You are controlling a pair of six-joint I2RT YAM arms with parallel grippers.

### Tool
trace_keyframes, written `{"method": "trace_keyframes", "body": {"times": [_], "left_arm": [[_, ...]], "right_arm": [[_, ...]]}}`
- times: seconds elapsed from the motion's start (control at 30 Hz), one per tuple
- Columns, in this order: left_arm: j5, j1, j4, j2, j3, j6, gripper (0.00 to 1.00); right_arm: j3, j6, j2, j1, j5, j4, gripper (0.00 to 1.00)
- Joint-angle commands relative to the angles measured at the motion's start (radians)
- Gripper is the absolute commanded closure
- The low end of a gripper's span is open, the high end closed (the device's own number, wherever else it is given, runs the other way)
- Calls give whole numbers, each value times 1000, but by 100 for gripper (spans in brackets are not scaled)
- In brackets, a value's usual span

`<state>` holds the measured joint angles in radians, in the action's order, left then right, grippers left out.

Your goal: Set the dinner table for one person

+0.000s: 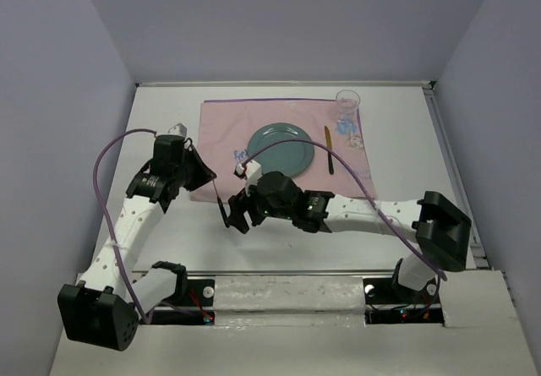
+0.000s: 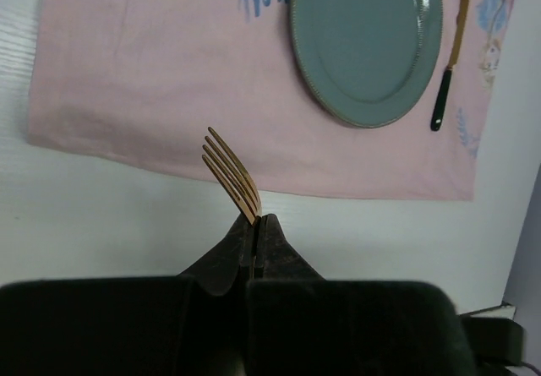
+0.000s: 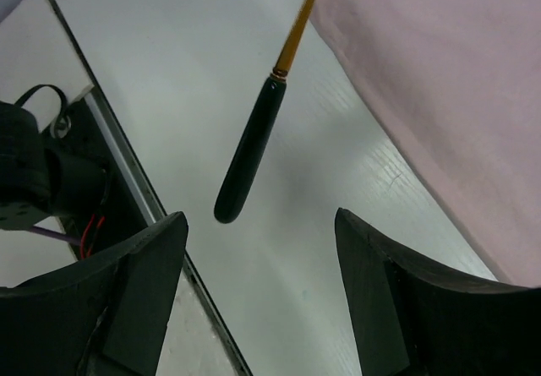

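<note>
Fork: the gold-tined, black-handled fork (image 2: 232, 173) is held near-left of the plate (image 2: 368, 42), at the near edge of the pink placemat (image 2: 152, 80), over the white bench (image 1: 169, 114).
Left jaws: clamped shut on the fork's neck.
Right jaws: spread wide, empty, with the handle's end just ahead between them.
Axis: tines toward the placemat, handle toward the arm bases.
Arms: the left arm (image 1: 135, 215) is bent forward; the right arm (image 1: 355, 211) is folded across, below the plate.
Outlook: the bare spot left of the plate lies beyond the tines, and the left arm is nearer to it.
</note>
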<state>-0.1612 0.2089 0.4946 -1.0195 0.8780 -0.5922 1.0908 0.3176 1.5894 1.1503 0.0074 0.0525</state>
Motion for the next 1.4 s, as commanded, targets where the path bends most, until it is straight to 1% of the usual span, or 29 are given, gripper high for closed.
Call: {"method": "trace_keyframes", "body": {"times": [0.0, 0.1, 0.23, 0.3, 0.33, 0.4, 0.43, 0.47, 0.5, 0.6, 0.63, 0.67, 0.7, 0.73, 0.77, 0.8, 0.9, 1.0, 1.07, 1.1, 1.13, 1.2, 1.23, 1.27, 1.37], "left_arm": [[-61, 4, -74, 44, 42, -49, 100], [-81, 9, -90, 45, 35, -61, 100], [-90, 12, -116, 50, 19, -73, 100], [-100, 12, -131, 52, 10, -80, 100], [-106, 12, -139, 52, 3, -81, 100], [-112, 12, -146, 53, -8, -89, 100], [-112, 12, -149, 55, -13, -90, 100], [-115, 12, -159, 59, -22, -92, 100], [-115, 12, -162, 61, -27, -98, 100], [-121, 12, -182, 70, -40, -98, 84], [-121, 12, -185, 73, -42, -97, 72], [-130, 12, -198, 79, -47, -95, 61], [-133, 12, -208, 82, -50, -95, 41], [-141, 12, -215, 87, -53, -95, 32], [-162, 12, -235, 94, -63, -93, 25], [-175, 12, -247, 101, -71, -93, 14], [-211, 12, -286, 131, -115, -89, 6], [-256, 14, -332, 168, -166, -92, 6], [-290, 15, -379, 197, -211, -113, 11], [-303, 15, -404, 206, -227, -124, 16], [-316, 18, -427, 217, -244, -139, 18], [-345, 27, -531, 249, -283, -175, 22], [-345, 32, -531, 249, -295, -184, 23], [-351, 40, -571, 259, -310, -193, 23], [-383, 53, -660, 259, -338, -225, 32]], "right_arm": [[49, 43, 58, 14, 89, 78, 25], [55, 47, 89, 14, 88, 98, 29], [75, 75, 124, 14, 40, 119, 34], [69, 96, 135, 14, 16, 151, 39], [66, 112, 142, 14, 6, 165, 49], [55, 136, 149, 14, 2, 201, 61], [54, 146, 150, 14, 2, 210, 73], [49, 167, 146, 14, 5, 217, 98], [38, 175, 139, 14, 12, 230, 100], [21, 178, 106, 14, 40, 242, 100], [17, 175, 97, 14, 43, 242, 100], [14, 175, 87, 0, 39, 241, 100], [8, 181, 66, -9, 22, 244, 100], [1, 189, 55, -21, 5, 247, 100], [-20, 210, 31, -53, -65, 274, 100], [-34, 222, 23, -72, -104, 294, 100], [-60, 256, 3, -129, -208, 325, 100], [-75, 282, -20, -168, -302, 366, 100], [-83, 313, -22, -187, -360, 403, 100], [-83, 324, -20, -201, -383, 415, 100], [-83, 334, -13, -201, -403, 428, 100], [-80, 354, -3, -210, -425, 444, 100], [-77, 354, 0, -210, -432, 446, 100], [-74, 363, 6, -210, -455, 457, 100], [-74, 393, 15, -221, -484, 480, 100]]}}
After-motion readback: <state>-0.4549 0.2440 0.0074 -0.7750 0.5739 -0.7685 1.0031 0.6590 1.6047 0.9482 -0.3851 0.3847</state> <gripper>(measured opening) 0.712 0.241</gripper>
